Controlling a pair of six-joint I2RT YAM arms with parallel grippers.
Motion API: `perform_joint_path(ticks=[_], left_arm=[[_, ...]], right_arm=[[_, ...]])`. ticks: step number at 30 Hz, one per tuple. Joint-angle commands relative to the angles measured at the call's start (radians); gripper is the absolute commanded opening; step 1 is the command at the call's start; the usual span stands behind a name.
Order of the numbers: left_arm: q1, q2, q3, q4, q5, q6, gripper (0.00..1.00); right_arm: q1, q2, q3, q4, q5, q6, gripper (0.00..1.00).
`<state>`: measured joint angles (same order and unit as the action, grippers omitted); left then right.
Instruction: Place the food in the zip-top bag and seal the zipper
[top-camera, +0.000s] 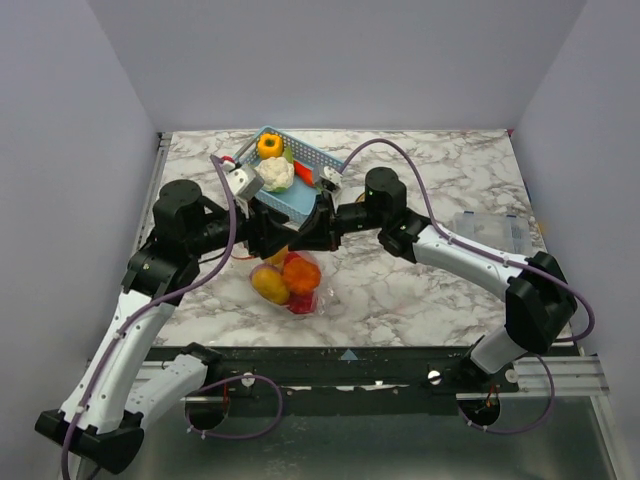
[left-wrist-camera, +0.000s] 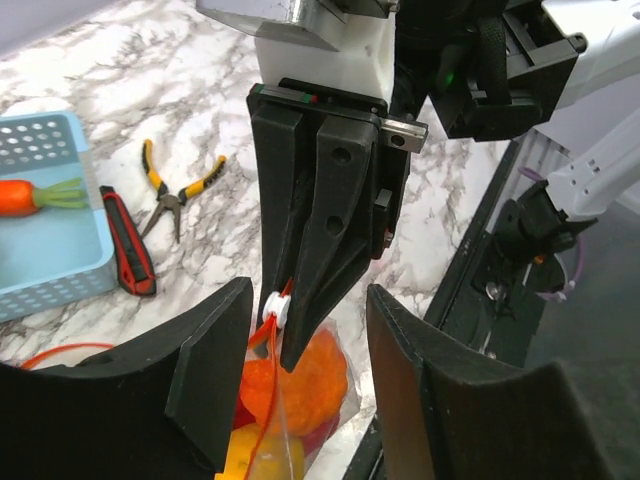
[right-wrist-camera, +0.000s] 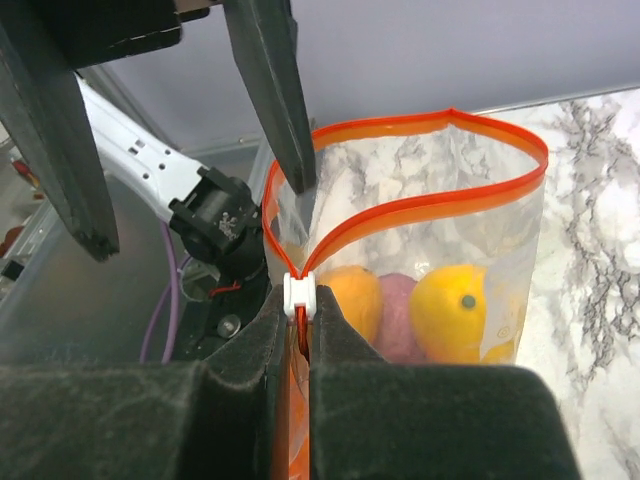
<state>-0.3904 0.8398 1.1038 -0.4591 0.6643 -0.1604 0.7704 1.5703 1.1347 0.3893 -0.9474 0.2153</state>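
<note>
The clear zip-top bag (top-camera: 292, 285) hangs below the two grippers, where they meet near the table's middle. It holds the food: a yellow fruit (right-wrist-camera: 455, 305), an orange one (right-wrist-camera: 350, 300), a purple one (right-wrist-camera: 395, 315) and a red piece (top-camera: 303, 302). The red-orange zipper (right-wrist-camera: 430, 205) gapes in a loop, so the mouth is open. My right gripper (right-wrist-camera: 300, 320) is shut on the zipper at its white slider (right-wrist-camera: 300, 296), at one end of the mouth. My left gripper (left-wrist-camera: 305, 335) is partly open and holds nothing. Its fingers (right-wrist-camera: 275, 95) straddle the slider end of the bag.
The blue basket (top-camera: 312, 195) stands just behind the grippers, holding a yellow pepper (top-camera: 269, 145), a cauliflower (top-camera: 277, 173) and a carrot (left-wrist-camera: 25, 196). Pliers (left-wrist-camera: 175, 195) and a red-handled knife (left-wrist-camera: 128, 240) lie beside it. A clear container (top-camera: 490, 230) sits at the right.
</note>
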Motion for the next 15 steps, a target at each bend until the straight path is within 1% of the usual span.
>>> perform_joint_path(ticks=[1, 2, 4, 8, 11, 15], left_arm=[[-0.004, 0.069, 0.038, -0.061, 0.137, 0.053, 0.49], [-0.005, 0.085, 0.039, -0.066, 0.152, 0.054, 0.49], [-0.004, 0.110, 0.039, -0.072, 0.189, 0.053, 0.45], [-0.005, 0.122, 0.018, -0.060, 0.199, 0.052, 0.39], [-0.004, 0.115, -0.002, -0.054, 0.190, 0.051, 0.29], [-0.004, 0.107, -0.034, -0.055, 0.175, 0.053, 0.26]], right_arm=[[-0.003, -0.017, 0.041, -0.080, -0.060, -0.044, 0.00], [-0.003, -0.019, 0.042, -0.093, -0.063, -0.050, 0.00], [-0.003, -0.024, 0.038, -0.098, -0.065, -0.054, 0.00], [-0.004, -0.031, 0.034, -0.106, -0.065, -0.057, 0.00], [-0.004, -0.034, 0.033, -0.113, -0.066, -0.061, 0.00], [-0.003, -0.038, 0.031, -0.118, -0.072, -0.064, 0.00]])
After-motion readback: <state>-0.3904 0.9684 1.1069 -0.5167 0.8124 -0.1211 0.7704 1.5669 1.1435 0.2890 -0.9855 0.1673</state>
